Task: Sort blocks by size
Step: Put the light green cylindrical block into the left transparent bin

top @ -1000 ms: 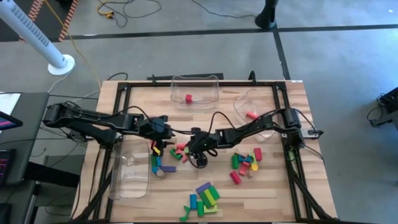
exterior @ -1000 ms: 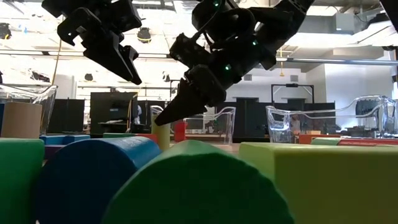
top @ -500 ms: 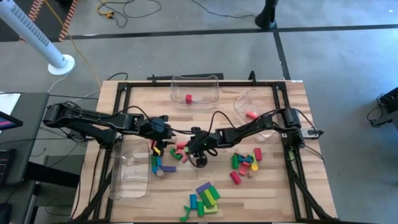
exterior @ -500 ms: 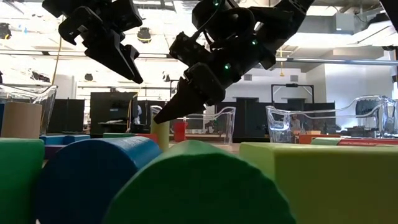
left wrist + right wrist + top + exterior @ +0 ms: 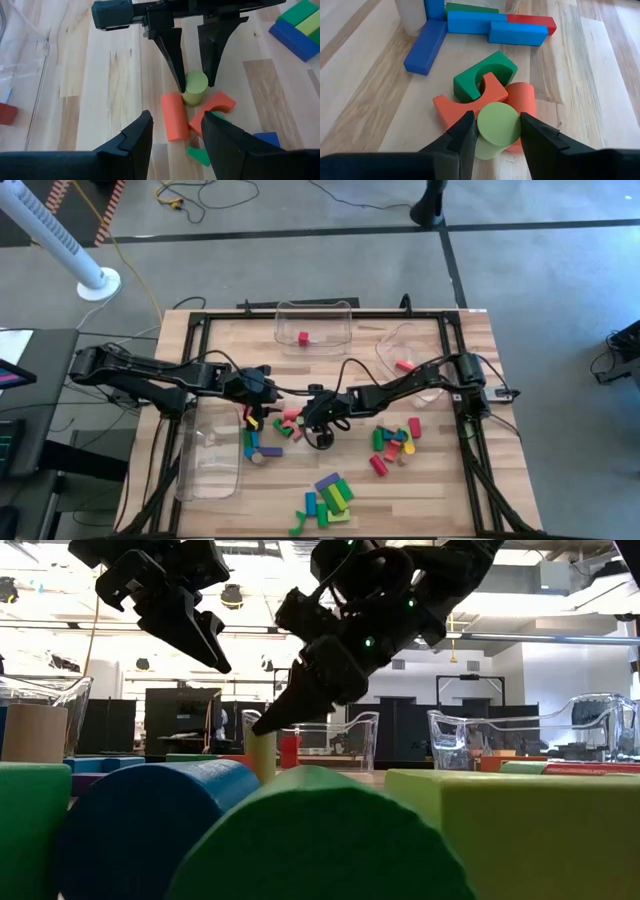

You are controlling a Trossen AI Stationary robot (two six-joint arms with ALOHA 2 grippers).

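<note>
Fingers of the right gripper (image 5: pixel 496 131) pinch the upright light-green cylinder (image 5: pixel 496 127) at the table's (image 5: pixel 440 490) centre, one finger on each side of it. An orange cylinder (image 5: pixel 521 106) lies touching it at about 10 o'clock, with an orange arch (image 5: pixel 465 102) and a green arch (image 5: pixel 482 75) at 8 to 9 o'clock. The left gripper (image 5: pixel 172 131) hovers spread apart just beside this cluster, holding nothing. More blocks (image 5: pixel 328 498) lie scattered toward 6 and 3 o'clock, and one red block (image 5: pixel 303 338) sits in a clear bin (image 5: pixel 314 310) at 12.
</note>
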